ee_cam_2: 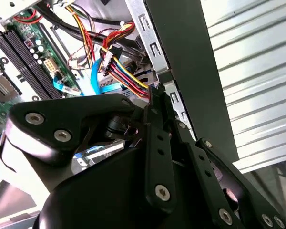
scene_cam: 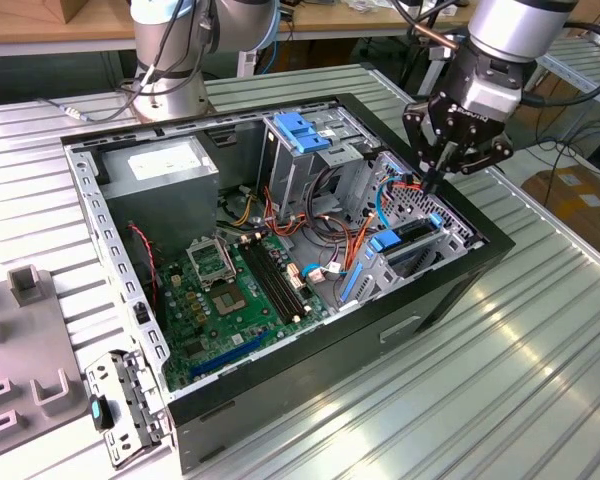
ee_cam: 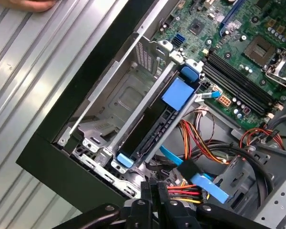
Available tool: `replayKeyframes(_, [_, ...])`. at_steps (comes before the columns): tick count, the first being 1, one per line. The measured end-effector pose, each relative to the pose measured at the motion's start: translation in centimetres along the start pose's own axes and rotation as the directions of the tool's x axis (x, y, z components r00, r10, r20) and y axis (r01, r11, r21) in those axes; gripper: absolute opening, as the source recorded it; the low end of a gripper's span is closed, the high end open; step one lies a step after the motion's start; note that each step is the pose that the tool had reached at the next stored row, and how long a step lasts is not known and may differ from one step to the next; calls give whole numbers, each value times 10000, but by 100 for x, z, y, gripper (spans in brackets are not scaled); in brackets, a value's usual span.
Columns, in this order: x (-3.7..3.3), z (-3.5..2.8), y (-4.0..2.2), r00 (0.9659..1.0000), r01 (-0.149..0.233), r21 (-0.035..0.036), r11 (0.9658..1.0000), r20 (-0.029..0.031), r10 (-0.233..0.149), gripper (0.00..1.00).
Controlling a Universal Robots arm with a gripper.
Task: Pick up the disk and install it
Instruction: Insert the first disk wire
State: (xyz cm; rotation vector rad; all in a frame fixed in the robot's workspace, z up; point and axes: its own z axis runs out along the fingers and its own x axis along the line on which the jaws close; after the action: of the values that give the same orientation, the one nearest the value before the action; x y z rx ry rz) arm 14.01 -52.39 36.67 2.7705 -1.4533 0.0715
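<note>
While the hand [scene_cam: 432, 183] hangs over the open PC case [scene_cam: 450, 290] with its fingertips pinched together and the red and yellow power cable between them, the disk [ee_cam: 150, 131] sits on edge in the drive bay [ee_cam: 117, 102] just below, blue carrier rails showing, beside the motherboard [scene_cam: 225, 300].

A black computer case [scene_cam: 420, 310] with bare silver inner walls sits on a ribbed silver table [scene_cam: 500, 380]. Inside, the motherboard [scene_cam: 230, 300] is green with black memory slots. The disk [ee_cam: 155, 126] shows a black edge between blue rails. Cable bundles [ee_cam: 195, 143] run red, yellow, orange and black. The gripper [scene_cam: 435, 180] is black
</note>
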Motion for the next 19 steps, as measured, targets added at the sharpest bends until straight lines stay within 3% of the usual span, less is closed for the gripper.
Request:
replayKeyframes(2, [0,3,0,9985,-551,-25,9985,-7,551,16])
replayKeyframes(6, [0,6,0,9935,-1136,-52,9935,-15,1136,16])
replayKeyframes(9, [0,9,0,9861,-1660,-75,9861,-23,1660,16])
replayKeyframes(11, [0,11,0,9782,-2074,-93,9782,-31,2074,16])
replayKeyframes(13, [-1,12,0,9728,-2318,-104,9727,-37,2318,16])
replayKeyframes(14, [-1,14,0,9677,-2520,-112,9677,-41,2520,16])
replayKeyframes(15, [-2,15,2,9655,-2604,-116,9654,-42,2603,16])
replayKeyframes(19, [-22,13,32,9635,-2676,-120,9635,-44,2675,16])
